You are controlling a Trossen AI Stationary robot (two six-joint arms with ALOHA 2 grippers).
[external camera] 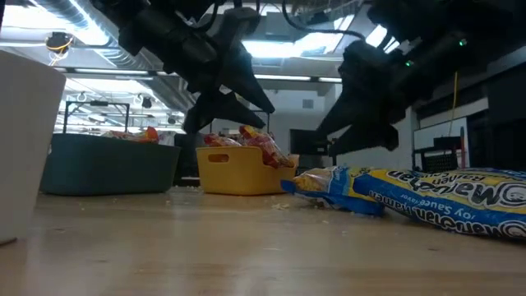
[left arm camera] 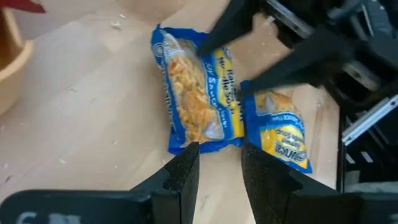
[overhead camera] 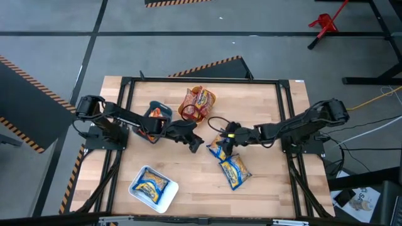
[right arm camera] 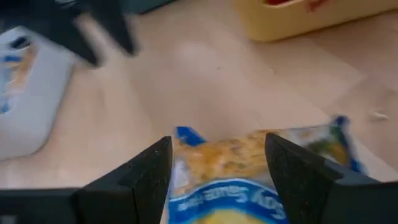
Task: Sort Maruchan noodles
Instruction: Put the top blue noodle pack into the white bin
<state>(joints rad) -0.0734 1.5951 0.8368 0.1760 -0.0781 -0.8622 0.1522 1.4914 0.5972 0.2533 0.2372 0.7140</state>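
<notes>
Two blue-and-yellow Maruchan noodle packets lie flat on the wooden table, one [overhead camera: 217,151] at the middle and one [overhead camera: 235,171] nearer the front edge. My right gripper [right arm camera: 217,162] hovers open over the middle packet [right arm camera: 236,168], a finger on either side of its end. I cannot see it touching the packet. My left gripper [left arm camera: 221,158] stands open by a narrow gap just short of the same packet [left arm camera: 193,93], with nothing between its fingers. In the low view both grippers, left [external camera: 238,99] and right [external camera: 353,123], hang above the tabletop.
An orange tray [overhead camera: 188,112] with red packets stands at the far middle. Left of it, a teal tray [overhead camera: 164,110] holds orange packets. A white tray [overhead camera: 168,199] at the near left holds a blue-and-yellow packet. The two grippers face each other closely at mid-table.
</notes>
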